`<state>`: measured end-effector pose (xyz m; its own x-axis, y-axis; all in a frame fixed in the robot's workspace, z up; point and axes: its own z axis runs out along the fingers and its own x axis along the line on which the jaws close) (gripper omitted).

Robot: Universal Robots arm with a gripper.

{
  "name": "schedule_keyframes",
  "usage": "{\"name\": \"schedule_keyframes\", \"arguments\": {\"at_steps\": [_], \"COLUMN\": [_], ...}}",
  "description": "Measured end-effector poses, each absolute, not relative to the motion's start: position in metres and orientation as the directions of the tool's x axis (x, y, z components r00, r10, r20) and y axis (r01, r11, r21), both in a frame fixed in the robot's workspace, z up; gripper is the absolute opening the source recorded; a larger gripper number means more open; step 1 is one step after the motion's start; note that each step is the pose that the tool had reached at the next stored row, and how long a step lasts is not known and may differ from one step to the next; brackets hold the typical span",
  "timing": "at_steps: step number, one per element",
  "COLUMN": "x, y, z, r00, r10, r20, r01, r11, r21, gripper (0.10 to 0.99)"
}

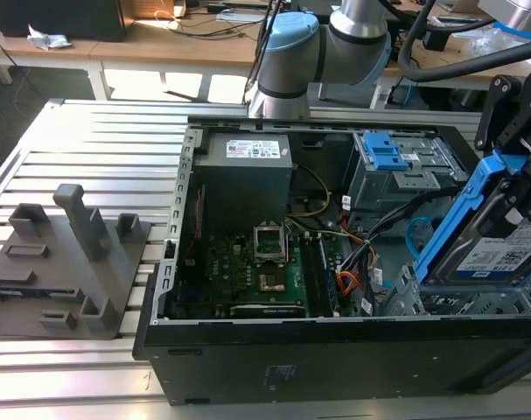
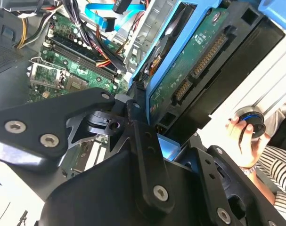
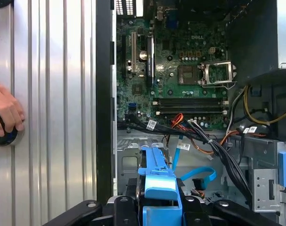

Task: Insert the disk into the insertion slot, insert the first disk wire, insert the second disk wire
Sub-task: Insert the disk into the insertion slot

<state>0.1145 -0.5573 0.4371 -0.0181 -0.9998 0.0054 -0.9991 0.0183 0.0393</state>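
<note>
The pincer [image 3: 159, 209] is clamping the tilted disk [image 1: 497, 254], with the insertion slot [image 1: 422, 302] lying just beneath the pincer

Disk [image 1: 501, 254] cut off by exterior view's right edge; insertion slot [image 1: 403, 296] partly hidden behind it; striped sleeve [image 2: 274, 165] cropped.

disk [image 1: 510, 249]: grey, white label, blue carrier, tilted, aloft | insertion slot [image 1: 403, 297]: silver perforated cage, just beneath
</note>
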Motion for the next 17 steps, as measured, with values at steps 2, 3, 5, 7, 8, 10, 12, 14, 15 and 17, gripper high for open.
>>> {"name": "schedule_keyframes", "arguments": {"at_steps": [2, 3, 5, 7, 8, 10, 12, 14, 15, 17], "x": [0.117, 0.117, 0.117, 0.117, 0.118, 0.119, 0.119, 0.120, 0.120, 0.120], "y": [-0.553, -0.552, -0.549, -0.548, -0.547, -0.545, -0.545, -0.544, -0.544, -0.544], "z": [0.434, 0.433, 0.430, 0.428, 0.428, 0.425, 0.423, 0.421, 0.421, 0.415], "r00": [-0.018, -0.018, -0.018, -0.018, -0.018, -0.018, -0.018, -0.018, -0.018, -0.017], "r10": [-1.000, -1.000, -1.000, -1.000, -1.000, -1.000, -1.000, -1.000, -1.000, -1.000], "r20": [0.005, 0.005, 0.005, 0.005, 0.005, 0.005, 0.005, 0.006, 0.007, 0.005], "r01": [-0.999, -0.999, -0.999, -0.999, -0.999, -0.999, -0.999, -0.999, -0.999, -0.999], "r11": [0.018, 0.018, 0.018, 0.018, 0.018, 0.018, 0.018, 0.018, 0.018, 0.018], "r21": [0.039, 0.039, 0.039, 0.039, 0.039, 0.039, 0.039, 0.039, 0.039, 0.039], "gripper": [0.369, 0.369, 0.369, 0.369, 0.369, 0.369, 0.369, 0.369, 0.369, 0.369]}}
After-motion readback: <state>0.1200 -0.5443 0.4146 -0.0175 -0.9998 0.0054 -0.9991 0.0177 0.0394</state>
